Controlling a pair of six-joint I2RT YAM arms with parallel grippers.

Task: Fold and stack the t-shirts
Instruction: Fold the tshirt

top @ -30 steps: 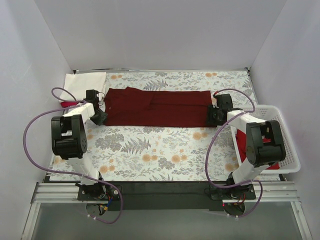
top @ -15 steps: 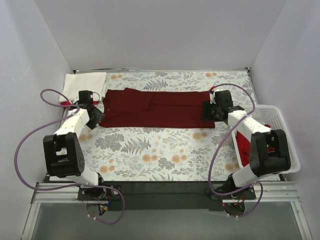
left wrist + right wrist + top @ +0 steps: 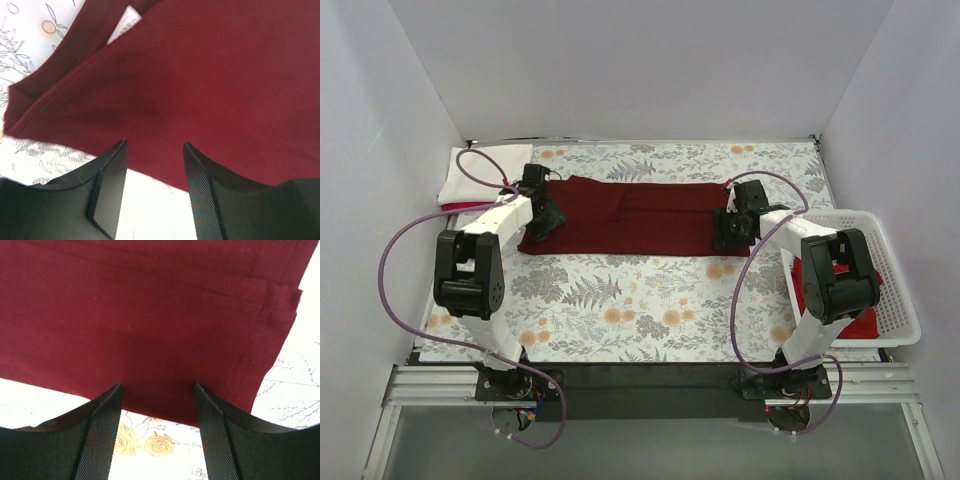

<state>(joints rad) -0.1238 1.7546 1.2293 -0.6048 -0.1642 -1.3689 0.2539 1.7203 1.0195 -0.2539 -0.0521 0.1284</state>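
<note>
Floral tablecloth (image 3: pixel 620 300) has your maroon t-shirt (image 3: pixel 640 215) laid out as a long strip across the far half. Your left gripper (image 3: pixel 155 150) sits over its left end and your right gripper (image 3: pixel 157 390) over the right end by the hem. Both have fingers spread, not pinching anything, with the shirt's near edge right under the tips.
</note>
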